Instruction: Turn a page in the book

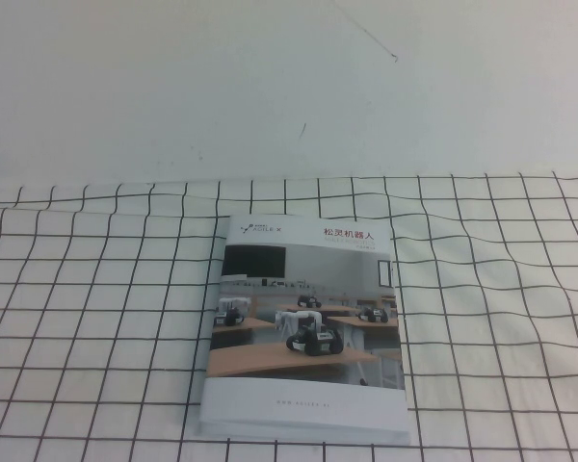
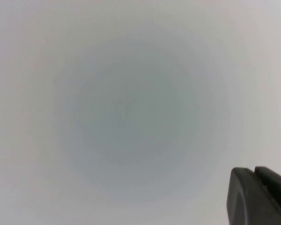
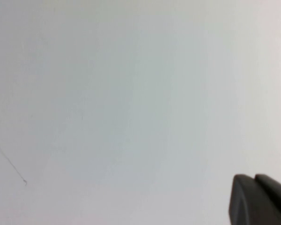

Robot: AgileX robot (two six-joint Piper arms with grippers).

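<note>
High view: the book (image 1: 306, 332) is lying closed on the checked tabletop (image 1: 87, 308), its cover page (image 1: 308, 318) facing up. Left wrist view: the left gripper (image 2: 260, 197) is facing blank white; its fingers are closed and empty. Right wrist view: the right gripper (image 3: 260, 199) is sitting clenched, empty.
</note>
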